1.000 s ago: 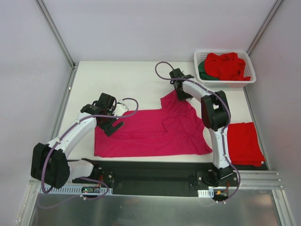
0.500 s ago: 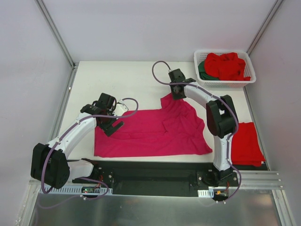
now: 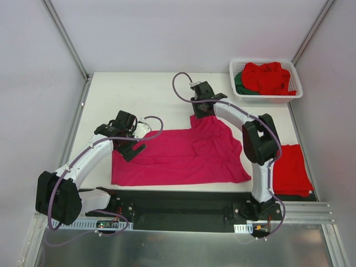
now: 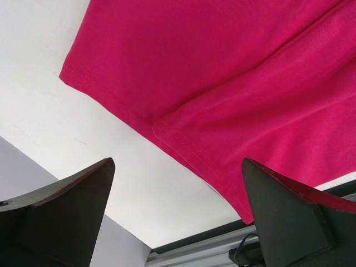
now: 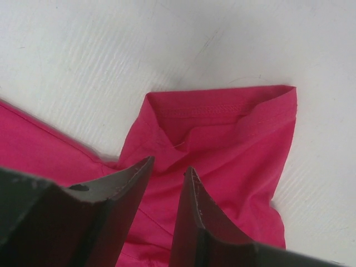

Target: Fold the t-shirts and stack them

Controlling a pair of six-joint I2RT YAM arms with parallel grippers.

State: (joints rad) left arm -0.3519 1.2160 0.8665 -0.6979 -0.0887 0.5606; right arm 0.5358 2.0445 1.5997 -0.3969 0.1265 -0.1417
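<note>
Two end effectors attend one magenta-pink soft cloth t-shirt [image 3: 178,158], which lies spread on the white tabletop [image 3: 133,92] between them. The right end effector [image 3: 200,113] has its fingers [image 5: 111,194] drawn nearly together. It holds nothing yet and hovers over a sleeve, whose stitched cuff lies flat just beyond the tips. The left end effector [image 3: 135,149] hovers with its fingers spread wide over the opposite side of the garment; a hemmed corner lies directly beneath it, untouched.

Likely faults:
- **Slipping:** if the right-hand pinch is shallow, the cloth may slip out once it is pulled.
- **Dragging:** with the far side unheld, a pull may drag the whole garment across the tabletop instead of folding it.
- **Creasing:** the cloth is rumpled just inward of the right end effector, and those creases may be folded in.
- **Single-layer grip:** under the left end effector two layers overlap, so a closing grip may catch only one.

A folded bright red cloth t-shirt [image 3: 289,169] lies well to the near right of the right end effector, close beside that arm, which could disturb it. A white slotted plastic basket [image 3: 266,100] holding more shirts stands off to its far right.
</note>
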